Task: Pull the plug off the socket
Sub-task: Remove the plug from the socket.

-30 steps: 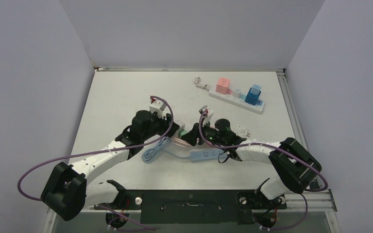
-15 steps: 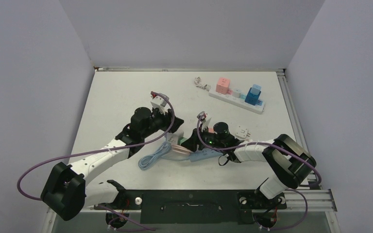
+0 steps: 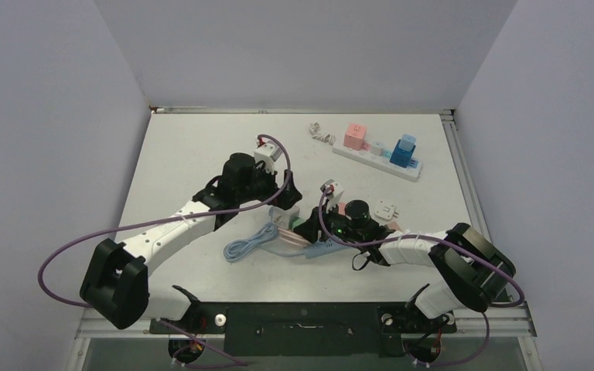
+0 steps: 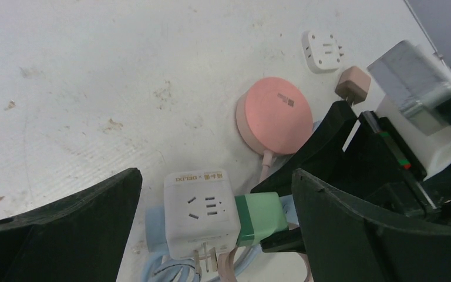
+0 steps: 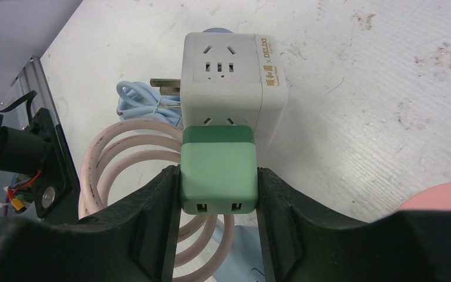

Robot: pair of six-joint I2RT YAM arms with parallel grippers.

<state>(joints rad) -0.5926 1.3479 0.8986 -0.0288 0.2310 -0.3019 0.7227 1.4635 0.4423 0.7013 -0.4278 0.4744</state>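
A white cube socket (image 5: 229, 76) has a green plug (image 5: 218, 170) seated flush against one of its faces. My right gripper (image 5: 218, 174) is shut on the green plug, one finger on each side. In the left wrist view the cube socket (image 4: 202, 211) and the plug (image 4: 261, 218) lie between the wide-open fingers of my left gripper (image 4: 215, 179), which touch neither. From above, the left gripper (image 3: 282, 202) is just behind the socket (image 3: 278, 219), and the right gripper (image 3: 303, 226) comes in from the right.
A coiled pink cable (image 5: 123, 176) and a light blue cable (image 3: 247, 247) lie under and beside the cube. Nearby are a pink round disc (image 4: 274, 114), a small white adapter (image 4: 324, 50) and a tan charger (image 4: 352, 85). A white power strip (image 3: 377, 161) with plugs sits back right.
My left gripper has opened wide and let go of the cube, and its wrist has shifted back and right. The right gripper has kept hold of the green plug, which has shifted a little.
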